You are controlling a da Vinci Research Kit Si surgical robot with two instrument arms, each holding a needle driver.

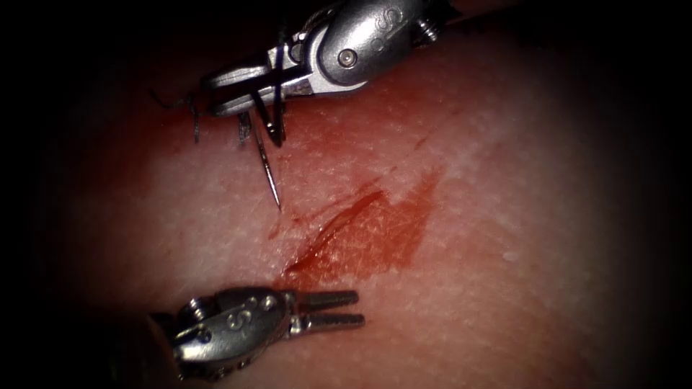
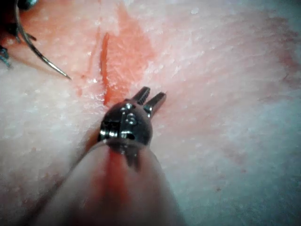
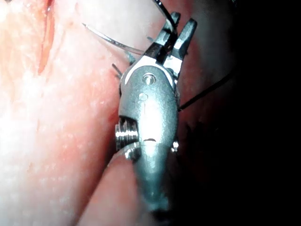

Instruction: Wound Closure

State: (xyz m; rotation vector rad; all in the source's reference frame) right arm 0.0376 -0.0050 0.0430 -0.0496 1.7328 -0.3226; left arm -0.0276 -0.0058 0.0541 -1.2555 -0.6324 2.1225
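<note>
The right tool [image 1: 241, 90], entering from the upper right, grips the curved needle [image 1: 268, 169] near its blunt end, jaws closed on it. The needle hangs free of the tissue [image 1: 504, 216], its tip pointing down at the left side of the cut [image 1: 339, 220]. Dark thread [image 1: 189, 108] trails by the jaws. The left tool [image 1: 349, 308], jaws slightly apart, holds nothing below the cut, beside red fluid [image 1: 382, 230].

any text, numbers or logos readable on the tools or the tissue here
"S" - embossed on the right tool's metal body, with marks beside it too blurred to read.
"S" - embossed on the left tool's wrist body; nothing more legible.
No text on the tissue, the needle held by the right tool, or the thread.
</note>
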